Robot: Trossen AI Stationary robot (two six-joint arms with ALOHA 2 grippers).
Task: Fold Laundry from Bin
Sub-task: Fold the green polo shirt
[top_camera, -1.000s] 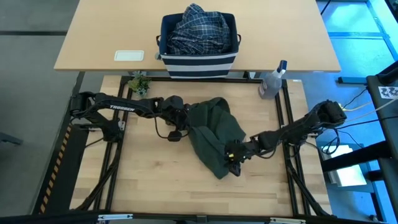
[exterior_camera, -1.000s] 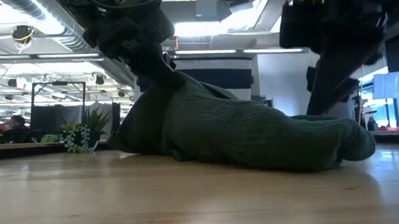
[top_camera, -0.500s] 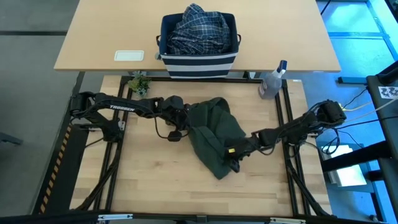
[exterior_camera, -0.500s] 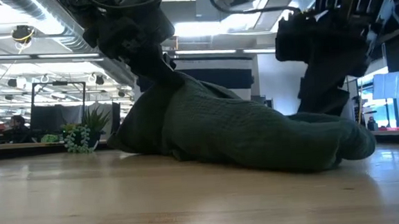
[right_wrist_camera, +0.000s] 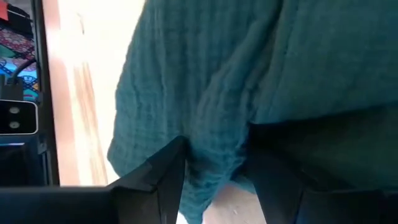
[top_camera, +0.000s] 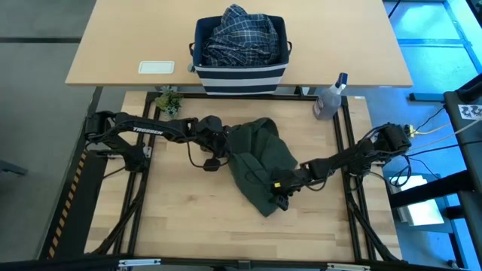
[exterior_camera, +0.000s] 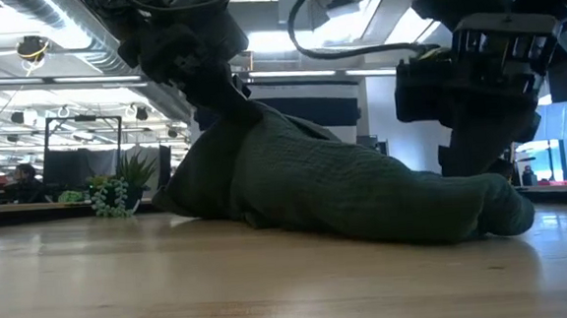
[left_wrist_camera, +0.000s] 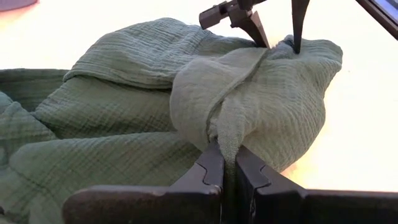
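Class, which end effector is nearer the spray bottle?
Right. The right end effector sits at the olive garment's lower edge; the left end effector, across the garment, is farther from the spray bottle.

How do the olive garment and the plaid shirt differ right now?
The olive-green garment lies crumpled on the lower table between both arms; the plaid shirt sits bunched in the striped bin. The left gripper pinches the olive one; nothing touches the plaid. Both are unfolded.
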